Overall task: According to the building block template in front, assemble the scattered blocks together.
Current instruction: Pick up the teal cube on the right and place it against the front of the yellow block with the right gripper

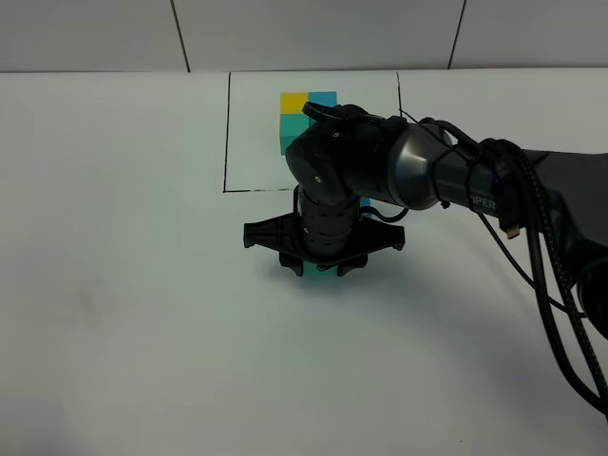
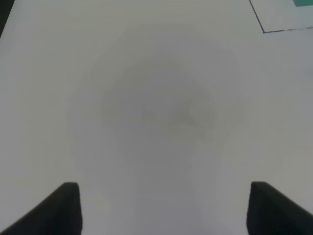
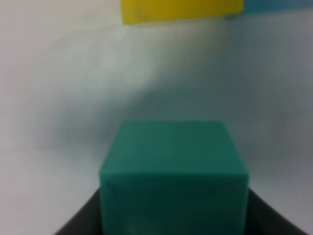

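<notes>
Right gripper (image 3: 173, 220): clamped on teal-green cube (image 3: 172, 161). Left gripper (image 2: 164, 210): jaws apart, empty. Risk: a skewed approach may knock the seemingly loose yellow cube (image 3: 181, 11).

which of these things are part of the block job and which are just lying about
Job: template in the black frame; teal-green cube gripped by right tool; yellow cube and blue cube beyond it.
Not the job: white table; left tool, open, holding nothing.

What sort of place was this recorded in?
Likely a robotics lab bench: plain white tabletop, a block template inside a black-line rectangle, and the right gripper closed on a teal-green cube.
</notes>
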You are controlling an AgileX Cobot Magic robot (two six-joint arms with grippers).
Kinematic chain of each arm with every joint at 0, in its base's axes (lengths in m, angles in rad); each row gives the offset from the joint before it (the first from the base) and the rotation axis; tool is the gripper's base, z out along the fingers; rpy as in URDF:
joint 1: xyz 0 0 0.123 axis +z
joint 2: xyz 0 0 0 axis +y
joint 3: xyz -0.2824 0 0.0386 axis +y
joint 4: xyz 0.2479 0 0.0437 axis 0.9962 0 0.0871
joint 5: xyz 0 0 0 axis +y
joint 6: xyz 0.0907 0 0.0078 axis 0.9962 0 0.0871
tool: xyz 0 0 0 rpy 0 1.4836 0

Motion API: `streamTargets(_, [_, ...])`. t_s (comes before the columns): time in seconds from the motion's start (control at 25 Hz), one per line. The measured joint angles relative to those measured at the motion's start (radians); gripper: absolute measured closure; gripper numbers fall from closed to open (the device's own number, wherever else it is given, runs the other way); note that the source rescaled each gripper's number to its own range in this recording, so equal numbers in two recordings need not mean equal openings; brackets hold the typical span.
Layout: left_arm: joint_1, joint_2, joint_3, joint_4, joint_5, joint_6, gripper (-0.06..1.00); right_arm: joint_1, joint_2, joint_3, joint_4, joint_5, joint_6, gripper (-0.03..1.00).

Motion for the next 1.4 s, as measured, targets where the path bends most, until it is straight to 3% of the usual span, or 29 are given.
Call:
streamTargets(0.36, [0.0, 0.0, 0.0, 0.011, 0.0, 0.0, 0.32, -0.002, 0.057, -0.007, -0.072, -0.008, -0.039, 0.96])
streamTargets(1.4, [0.0, 0.0, 0.0, 0.013, 0.0, 0.0, 0.32, -0.031, 0.117, -0.079, -0.061, -0.004, -0.058, 0.97])
